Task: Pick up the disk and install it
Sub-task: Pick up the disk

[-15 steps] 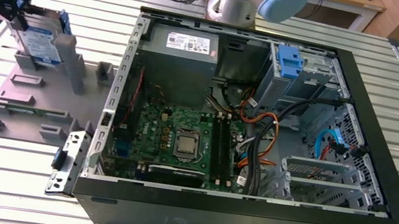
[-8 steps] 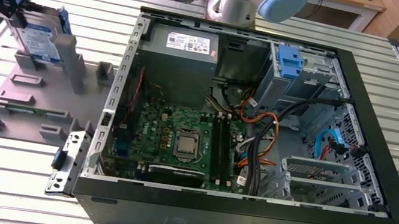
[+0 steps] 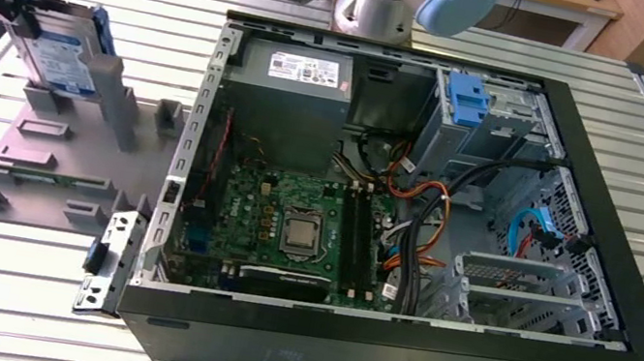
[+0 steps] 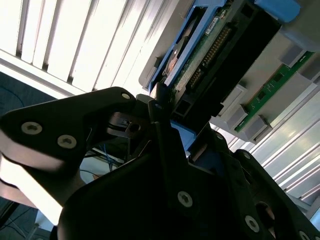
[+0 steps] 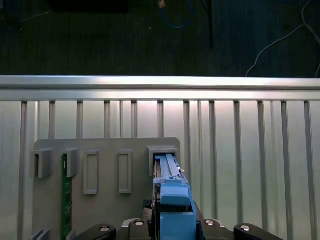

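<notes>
1 hand (image 5: 174, 222) clasps the disk (image 3: 61, 54), upright in the stand (image 3: 46, 184).

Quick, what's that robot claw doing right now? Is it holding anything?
Gripper: jaws closed on the disk, gripping its blue carrier, with the disk upright at the grey stand.

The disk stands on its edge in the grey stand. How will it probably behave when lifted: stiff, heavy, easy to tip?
Probably stiff: the disk looks like a flat metal block with blue rails, so it should not bend. Likely heavy for its size, being metal. Upright on a narrow edge in the grey stand, it may tip if pushed sideways.
</notes>
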Motion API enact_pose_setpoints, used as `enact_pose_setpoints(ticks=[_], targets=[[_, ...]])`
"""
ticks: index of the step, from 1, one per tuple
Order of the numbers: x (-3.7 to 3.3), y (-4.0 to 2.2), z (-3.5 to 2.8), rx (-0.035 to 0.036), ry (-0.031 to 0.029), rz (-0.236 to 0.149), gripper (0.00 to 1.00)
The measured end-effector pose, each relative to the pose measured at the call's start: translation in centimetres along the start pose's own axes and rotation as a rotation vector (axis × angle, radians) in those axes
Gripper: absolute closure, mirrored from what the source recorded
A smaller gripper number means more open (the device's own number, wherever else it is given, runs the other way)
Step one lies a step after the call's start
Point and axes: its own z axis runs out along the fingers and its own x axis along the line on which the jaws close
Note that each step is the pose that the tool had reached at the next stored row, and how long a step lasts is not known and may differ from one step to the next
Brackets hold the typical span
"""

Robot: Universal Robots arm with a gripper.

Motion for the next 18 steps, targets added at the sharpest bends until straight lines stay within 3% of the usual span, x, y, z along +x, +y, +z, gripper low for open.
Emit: enact_pose_setpoints(ticks=[9, 18], targets=[[-0.08, 0.05, -0.99, 0.0000, 0.0000, 0.000, 0.63], [-0.12, 0.06, -1.42, 0.0001, -0.0001, 0.000, 0.63]])
